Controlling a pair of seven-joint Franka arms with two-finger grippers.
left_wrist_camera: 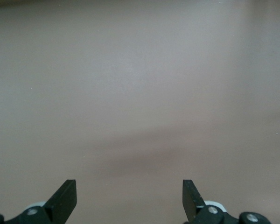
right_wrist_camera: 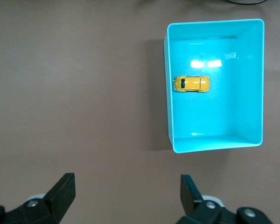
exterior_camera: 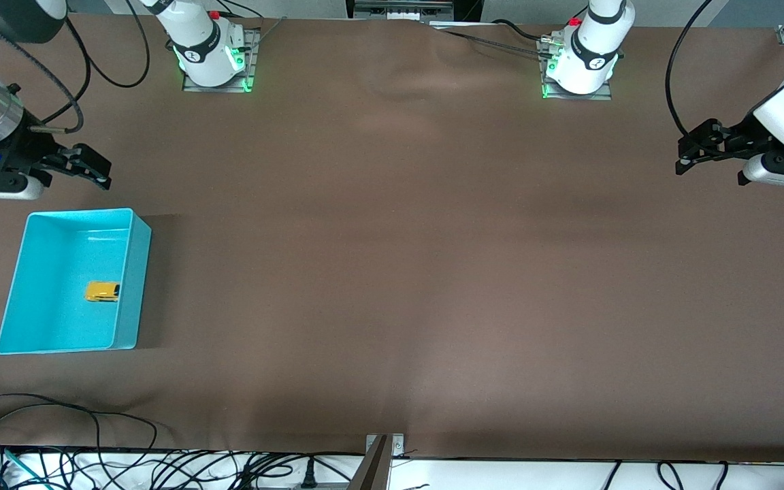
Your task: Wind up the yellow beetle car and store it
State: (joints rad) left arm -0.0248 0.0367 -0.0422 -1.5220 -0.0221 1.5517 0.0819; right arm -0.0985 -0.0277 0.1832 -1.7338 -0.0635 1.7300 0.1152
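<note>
The yellow beetle car [exterior_camera: 102,291] lies inside the turquoise bin [exterior_camera: 135,286], close to the wall that faces the table's middle. It also shows in the right wrist view [right_wrist_camera: 191,84], inside the bin [right_wrist_camera: 214,144]. My right gripper [exterior_camera: 92,165] is open and empty, up in the air over bare table just past the bin's edge, toward the robots' bases. Its fingertips [right_wrist_camera: 64,186] stand wide apart. My left gripper [exterior_camera: 688,153] is open and empty, up over the table at the left arm's end. Its fingertips [left_wrist_camera: 65,191] show only brown table between them.
The brown table cover [exterior_camera: 399,258] spreads between the two arms. Cables [exterior_camera: 58,435] lie along the table's edge nearest the front camera. A metal bracket [exterior_camera: 382,452] stands at the middle of that edge.
</note>
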